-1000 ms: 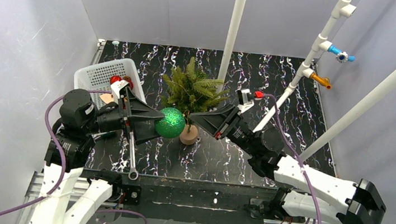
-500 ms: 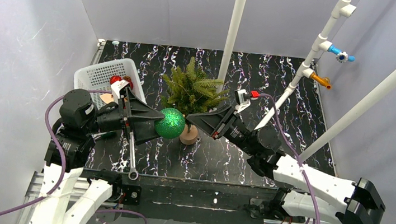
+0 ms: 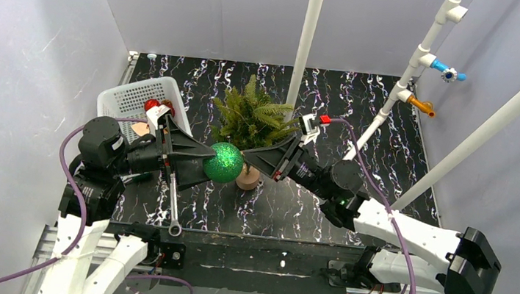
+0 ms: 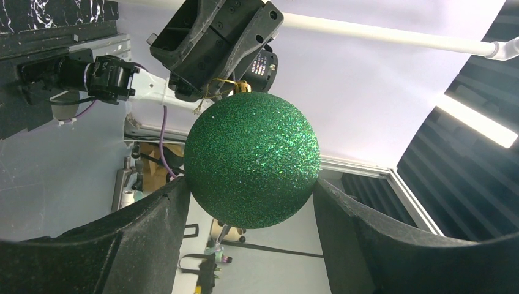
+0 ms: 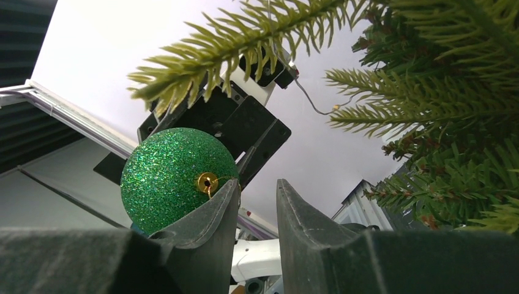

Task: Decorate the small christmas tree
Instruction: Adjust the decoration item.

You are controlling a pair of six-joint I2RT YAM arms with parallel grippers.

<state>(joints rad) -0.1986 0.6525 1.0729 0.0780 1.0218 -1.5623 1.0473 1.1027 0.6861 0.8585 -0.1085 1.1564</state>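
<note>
- The small christmas tree (image 3: pixel 253 120) stands upright at the centre of the top view, its base just right of the green ball (image 3: pixel 224 162). No ornament shows on it.
- The right gripper (image 3: pixel 250 157) has slid leftward over the last second. It is now under the low branches, with its tips at the ball. Judged from this, a handover or a grab at the hanger is near.
- The left gripper (image 4: pixel 251 202) has not moved. Its jaws are spread wide and clamped on the ball's sides.
- The right jaws stand narrowly apart with nothing between them.
- The gold cap (image 5: pixel 207 182) lies just beside the frame-left finger, outside the gap.
</note>
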